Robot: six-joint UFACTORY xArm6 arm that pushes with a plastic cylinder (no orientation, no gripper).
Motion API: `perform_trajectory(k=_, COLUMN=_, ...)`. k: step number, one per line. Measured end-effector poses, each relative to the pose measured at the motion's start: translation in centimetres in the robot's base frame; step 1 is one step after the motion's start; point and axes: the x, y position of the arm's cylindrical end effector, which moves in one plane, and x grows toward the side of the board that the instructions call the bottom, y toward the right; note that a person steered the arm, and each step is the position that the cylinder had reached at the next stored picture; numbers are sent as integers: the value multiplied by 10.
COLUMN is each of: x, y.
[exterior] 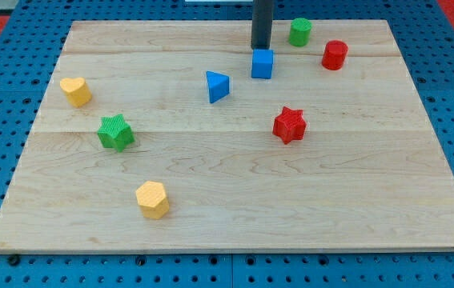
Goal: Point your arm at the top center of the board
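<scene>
My tip (260,46) is the lower end of a dark rod that comes down from the view's top, near the top middle of the wooden board (235,208). It stands just above a blue cube (262,64), very close to it; I cannot tell whether they touch. A green cylinder (300,32) is to the tip's right, and a red cylinder (335,55) is further right. A blue triangular block (217,86) lies below and to the left of the tip.
A red star block (289,124) sits right of centre. A yellow heart block (75,91) and a green star block (115,132) are at the left. A yellow hexagonal block (153,199) is at lower left. Blue pegboard surrounds the board.
</scene>
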Motion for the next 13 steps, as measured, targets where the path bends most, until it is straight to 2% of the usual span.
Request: perform_trajectory(k=13, x=-40, y=-20)
